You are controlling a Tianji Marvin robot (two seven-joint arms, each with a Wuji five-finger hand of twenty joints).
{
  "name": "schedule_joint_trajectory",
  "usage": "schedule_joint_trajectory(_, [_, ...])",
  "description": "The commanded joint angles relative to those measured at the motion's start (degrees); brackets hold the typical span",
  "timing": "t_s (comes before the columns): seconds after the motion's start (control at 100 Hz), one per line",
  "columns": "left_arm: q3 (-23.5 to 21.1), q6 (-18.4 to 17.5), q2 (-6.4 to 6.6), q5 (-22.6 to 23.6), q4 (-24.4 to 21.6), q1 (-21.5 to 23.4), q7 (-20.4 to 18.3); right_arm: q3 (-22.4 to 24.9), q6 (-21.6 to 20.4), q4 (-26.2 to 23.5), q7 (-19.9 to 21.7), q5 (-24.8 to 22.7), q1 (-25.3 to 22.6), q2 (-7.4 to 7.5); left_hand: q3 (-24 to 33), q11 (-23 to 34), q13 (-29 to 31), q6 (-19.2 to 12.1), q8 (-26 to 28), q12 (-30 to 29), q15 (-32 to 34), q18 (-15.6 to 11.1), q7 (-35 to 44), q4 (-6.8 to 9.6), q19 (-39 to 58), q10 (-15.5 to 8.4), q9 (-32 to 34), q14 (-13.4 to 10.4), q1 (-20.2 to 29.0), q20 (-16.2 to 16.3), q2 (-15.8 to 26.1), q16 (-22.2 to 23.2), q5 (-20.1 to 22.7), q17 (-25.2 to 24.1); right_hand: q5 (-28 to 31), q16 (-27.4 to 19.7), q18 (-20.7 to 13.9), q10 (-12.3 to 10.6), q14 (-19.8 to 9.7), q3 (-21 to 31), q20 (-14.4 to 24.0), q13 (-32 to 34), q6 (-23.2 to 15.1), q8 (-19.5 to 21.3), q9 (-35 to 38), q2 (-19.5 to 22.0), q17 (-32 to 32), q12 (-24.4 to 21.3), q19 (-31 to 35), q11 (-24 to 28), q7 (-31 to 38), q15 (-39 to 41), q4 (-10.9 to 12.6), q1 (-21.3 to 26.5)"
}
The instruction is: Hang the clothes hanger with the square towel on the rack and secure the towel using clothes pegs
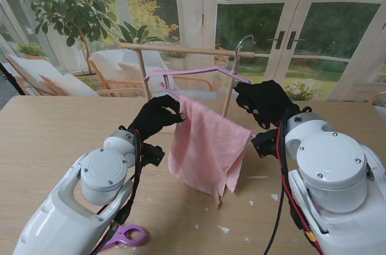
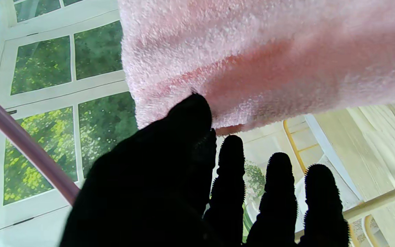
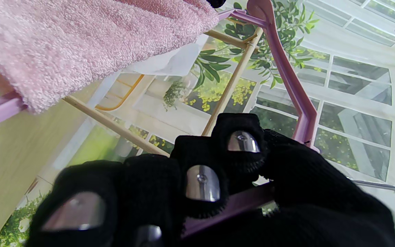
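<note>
A: What sits at the left of the frame?
B: The left hand, in a black knit glove, pinches the fluffy pink square towel at its upper corner.
A: And the centre?
B: The towel drapes over a thin lilac plastic clothes hanger, held before the wooden rack, above the table.
A: The right side?
B: The right hand has its fingers curled tight around the hanger's bar; 1 metal hook rises beside the rail.
</note>
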Motion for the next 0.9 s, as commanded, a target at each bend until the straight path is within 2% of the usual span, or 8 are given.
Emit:
schedule_joint_trajectory(0.0, [-0.1, 1.32, -0.21, 1.22, -0.11, 0.09, -0.92, 0.14, -0.29, -2.75, 0.8, 0.31, -0.44, -0.33, 3.59, 1.91, -0.96, 1.38, 6.0, 1.37, 0.92, -1.05, 2.25, -1.59, 1.88, -0.51, -3.0, -1.31, -3.3, -0.61, -2.16, 0.43, -6.46, -0.37, 1.38, 2.6, -8.45, 5.62, -2.17, -0.75, 60.33, 0.01, 4.71, 1.55, 3.46, 2.95, 3.41, -0.58, 10.6, 4.91, 0.99, 8.68, 1.84, 0.97])
schedule_joint_trajectory(0.06, [-0.23, 2.33, -0.07, 1.65, -0.19, 0.02, -1.45, 0.16, -0.38, -2.75, 0.78, 0.48, -0.51, -0.33, 9.24, 0.97, -2.12, 1.24, 6.02, 0.82, 0.22, -1.49, -4.47, -0.79, 0.46, -1.25, -5.97, -1.79, -8.98, -1.26, -0.48, 0.18, -11.78, -0.39, 1.38, 2.59, -8.45, 5.71, -2.14, -0.77, 60.33, 0.01, 4.71, 1.55, 3.45, 3.0, 3.41, -0.57, 10.6, 4.93, 0.99, 8.69, 1.83, 0.94])
schedule_joint_trajectory(0.13, [-0.34, 2.5, -0.04, 1.21, -0.14, 0.03, -1.8, 0.13, -0.57, -2.74, 1.04, 0.34, -0.56, -0.22, 10.85, -2.81, -3.12, -1.4, -5.62, -2.33, -0.83, -1.77, -19.95, 1.6, -1.81, -1.58, -7.78, -2.0, -11.28, -0.92, 1.51, -0.04, -14.46, -0.55, 1.38, 2.59, -8.45, 5.55, -2.2, -0.78, 60.33, 0.02, 4.71, 1.56, 3.49, 3.01, 3.41, -0.57, 10.6, 4.94, 0.99, 8.68, 1.84, 0.9])
schedule_joint_trajectory(0.26, [-0.12, 1.22, -0.64, -1.67, 0.26, 0.03, -0.45, -0.09, -0.61, -2.68, 1.17, 0.34, -0.53, -0.16, 7.3, -5.41, -2.87, -7.78, -23.41, -5.54, -1.11, -1.96, -30.75, 0.4, -3.53, -0.6, -3.4, -1.67, -5.8, 0.72, 3.63, 0.03, 4.55, -0.49, 1.39, 2.59, -8.45, 5.65, -2.18, -0.75, 60.33, 0.01, 4.71, 1.56, 3.49, 2.98, 3.41, -0.57, 10.6, 4.95, 0.99, 8.69, 1.85, 0.92])
schedule_joint_trajectory(0.3, [0.09, 0.86, -0.89, -2.44, 0.32, 0.02, 0.25, -0.12, -0.58, -2.65, 1.39, 0.13, -0.49, -0.08, 2.55, -5.05, -2.41, -8.89, -23.65, -5.37, -1.04, -1.93, -28.93, -1.48, -3.55, -0.47, -1.78, -1.47, -1.0, 0.86, 2.57, 0.21, 9.76, -0.51, 1.39, 2.59, -8.45, 5.58, -2.23, -0.76, 60.33, 0.02, 4.67, 1.56, 3.51, 3.03, 3.41, -0.57, 10.6, 4.95, 1.0, 8.69, 1.86, 0.87])
schedule_joint_trajectory(0.42, [0.75, -0.07, -1.59, -2.87, 0.67, -0.18, 2.59, -0.07, -0.32, -2.54, 1.54, 0.04, -0.59, -0.02, -3.82, -2.58, -0.74, -7.14, -24.43, -2.36, -0.1, -1.49, -15.94, -0.43, -2.77, -0.43, 3.03, -0.74, 5.03, 2.3, 2.9, 0.69, 19.91, -0.61, 1.39, 2.59, -8.47, 5.54, -2.23, -0.74, 60.32, 0.01, 4.65, 1.57, 3.5, 2.97, 3.41, -0.57, 10.6, 4.95, 1.02, 8.68, 1.86, 0.9])
schedule_joint_trajectory(0.67, [-0.71, 1.01, -2.84, -4.24, -1.69, 0.8, 7.15, -0.7, -1.32, -2.22, 0.16, -7.13, -2.09, 0.14, -1.25, -1.27, -0.52, -0.77, -17.85, 8.09, 1.18, -0.65, -11.52, -1.3, -1.63, 1.49, 5.28, -0.01, 4.11, 1.5, 2.29, 1.05, 19.01, -0.56, 1.52, 2.59, -8.39, 5.49, -2.3, -0.69, 60.28, 0.02, 4.45, 1.58, 3.68, 2.96, 3.41, -0.6, 10.6, 4.98, 1.09, 8.68, 1.88, 0.72])
schedule_joint_trajectory(0.89, [-2.12, 0.98, -3.12, -5.59, -5.45, 2.05, 8.83, -3.21, -0.4, -1.62, -6.81, -9.87, -2.28, -2.1, -1.8, -0.83, -0.14, -0.79, -16.88, 10.65, 2.05, -0.18, -11.63, -1.36, -1.55, 1.72, 6.42, 0.31, 4.29, 1.35, 2.68, 1.49, 18.84, -0.62, 1.82, 2.67, -8.07, 5.61, -1.96, -0.03, 60.35, -0.01, 4.58, 1.48, 3.97, 2.57, 3.37, -0.71, 10.6, 5.01, 1.25, 8.77, 1.92, 0.44])
